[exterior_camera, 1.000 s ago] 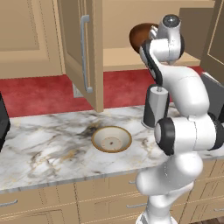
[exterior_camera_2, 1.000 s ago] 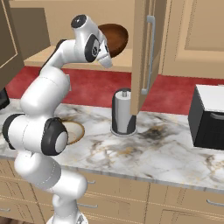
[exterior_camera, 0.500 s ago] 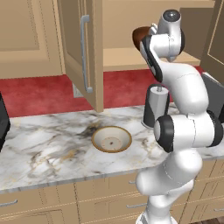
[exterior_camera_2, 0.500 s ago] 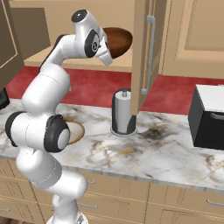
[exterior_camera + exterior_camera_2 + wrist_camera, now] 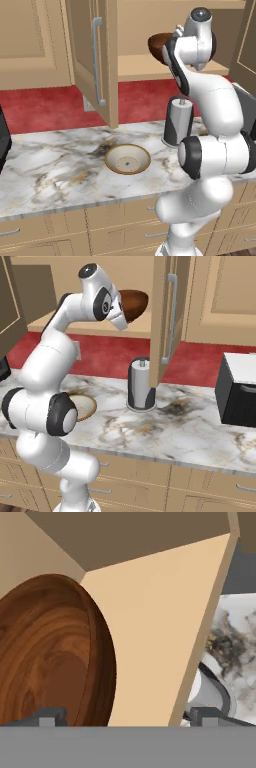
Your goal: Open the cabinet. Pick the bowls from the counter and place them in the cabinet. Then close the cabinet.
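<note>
Cabinet (image 5: 105, 55): both doors open, shelf exposed; opening step done. Brown bowl (image 5: 50, 657): at the cabinet shelf, upright or very nearly so, hollow side toward my hand camera; from the right base view it sits at the shelf's front, just beside my wrist; whether it rests fully on the shelf I cannot quite tell from here. Gripper (image 5: 127, 717): jaws spread wide, one tip at each lower corner of the hand view, the bowl's rim between them but apparently not clamped; I judge it let go, holding nothing. White bowl (image 5: 127, 159): upright on the counter (image 5: 50, 170) below the cabinet's left door, untouched, well apart from my gripper. Grey canister (image 5: 178, 121): standing on the counter under the cabinet, right of the white bowl; not part of the job. Progress, by my estimate: roughly halfway. Remaining: back out of the cabinet, fetch the white bowl, shelve it, shut both doors.
</note>
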### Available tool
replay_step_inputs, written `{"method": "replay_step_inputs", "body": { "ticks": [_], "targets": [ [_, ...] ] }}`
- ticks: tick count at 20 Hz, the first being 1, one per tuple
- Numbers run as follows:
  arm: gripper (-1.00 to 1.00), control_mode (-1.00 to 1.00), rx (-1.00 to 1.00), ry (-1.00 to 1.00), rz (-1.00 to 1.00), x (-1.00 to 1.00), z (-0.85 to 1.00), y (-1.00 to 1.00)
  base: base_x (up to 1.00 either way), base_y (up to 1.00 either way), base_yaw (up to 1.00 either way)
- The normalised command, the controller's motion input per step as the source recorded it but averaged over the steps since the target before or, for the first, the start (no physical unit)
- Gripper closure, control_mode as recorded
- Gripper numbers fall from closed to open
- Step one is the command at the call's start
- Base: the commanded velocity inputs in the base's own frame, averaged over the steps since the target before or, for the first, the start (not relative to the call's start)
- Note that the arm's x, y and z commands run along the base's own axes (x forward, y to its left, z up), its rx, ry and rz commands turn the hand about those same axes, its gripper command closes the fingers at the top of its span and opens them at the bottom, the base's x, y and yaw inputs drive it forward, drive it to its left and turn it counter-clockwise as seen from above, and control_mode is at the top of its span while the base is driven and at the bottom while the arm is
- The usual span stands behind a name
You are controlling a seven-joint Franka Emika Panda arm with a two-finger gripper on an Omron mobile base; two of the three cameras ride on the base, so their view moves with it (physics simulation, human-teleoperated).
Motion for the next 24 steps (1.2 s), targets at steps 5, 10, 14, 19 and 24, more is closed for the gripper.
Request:
{"method": "replay_step_inputs", "body": {
  "ticks": [5,10,14,19,24],
  "targets": [
    [-1.00,-1.00,0.02,-0.15,0.00,-0.90,0.16,-0.33,0.00,0.00,0.00],
    [-1.00,-1.00,0.17,-0.32,0.00,-1.00,0.00,-0.55,0.00,0.00,0.00],
    [-1.00,-1.00,0.48,-0.42,0.00,-1.00,0.00,-0.51,0.00,0.00,0.00],
    [-1.00,-1.00,0.32,-0.29,0.00,-1.00,0.05,-0.37,0.00,0.00,0.00],
    [-1.00,-1.00,0.01,-0.02,0.08,-1.00,-0.14,0.03,0.00,0.00,0.00]
  ]
}}
